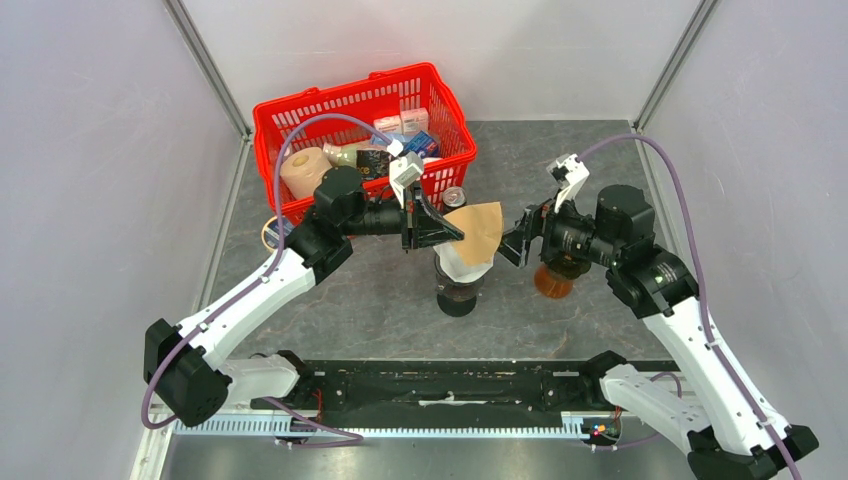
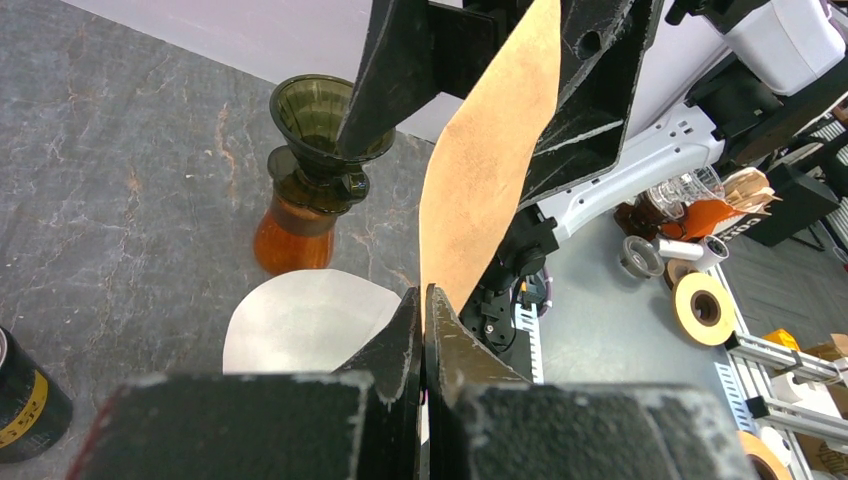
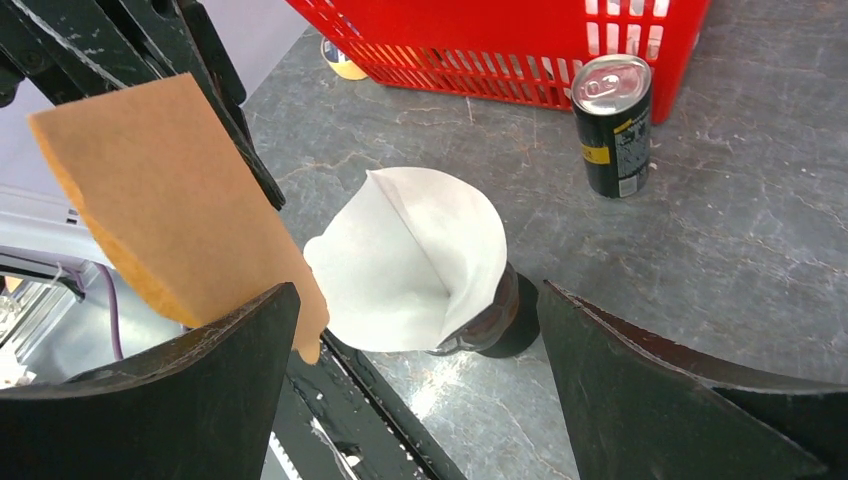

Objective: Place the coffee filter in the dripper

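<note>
Left gripper [image 1: 455, 232] is pinched tight on one edge of the brown coffee filter [image 1: 482, 228], holding it in the air just above a white filter [image 1: 462, 262] that sits open in a dark jar [image 1: 458, 297]. Right gripper [image 1: 515, 243] has its jaws wide apart, holding nothing, close beside the brown filter. The empty dripper [image 2: 318, 110] stands on an amber bottle [image 2: 295, 235] under the right arm.

my filter [image 1: 482, 228]: plain tan
other filter [image 3: 420, 260]: white
basket [image 3: 450, 25]: red
can [image 3: 612, 130]: black, yellow band
table [image 3: 750, 200]: grey, pale veins
my right fingers [image 3: 150, 420]: black, scuffed pale
</note>
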You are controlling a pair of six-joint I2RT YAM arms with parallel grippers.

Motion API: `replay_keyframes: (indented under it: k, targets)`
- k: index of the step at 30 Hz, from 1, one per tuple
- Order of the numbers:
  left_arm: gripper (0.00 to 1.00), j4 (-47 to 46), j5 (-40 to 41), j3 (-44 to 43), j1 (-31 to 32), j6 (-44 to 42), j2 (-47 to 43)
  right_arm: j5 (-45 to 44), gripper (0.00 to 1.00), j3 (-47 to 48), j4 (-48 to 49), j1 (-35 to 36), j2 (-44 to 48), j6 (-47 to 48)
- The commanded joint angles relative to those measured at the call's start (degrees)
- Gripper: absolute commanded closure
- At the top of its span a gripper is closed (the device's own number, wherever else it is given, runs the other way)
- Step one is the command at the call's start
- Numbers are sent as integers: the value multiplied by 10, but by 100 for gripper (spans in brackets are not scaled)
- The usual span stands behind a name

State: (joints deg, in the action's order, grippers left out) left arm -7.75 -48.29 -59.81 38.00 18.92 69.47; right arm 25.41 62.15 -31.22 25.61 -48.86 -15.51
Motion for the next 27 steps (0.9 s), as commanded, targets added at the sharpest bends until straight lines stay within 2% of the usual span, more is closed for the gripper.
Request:
replay_keyframes:
  k: [1,7,10,17,19,27]
  targets:
    - [98,-14,-13,0,1,-13,-12,30,3,26,45,-1,-15,-12]
    - [98,-19,-20,1,1,-9,-11,43,3,29,69,-1,-35,-21]
    - [98,-20,-16,3,1,-8,-15,28,3,37,42,0,-37,-17]
    - [98,-22,10,10,1,-11,-27,-197,3,51,-67,0,-5,-31]
    - [98,-22,10,11,1,-11,-28,-226,3,52,-83,0,1,-33]
    - [98,-27,12,10,1,-6,-30,-197,3,40,-94,0,-4,-41]
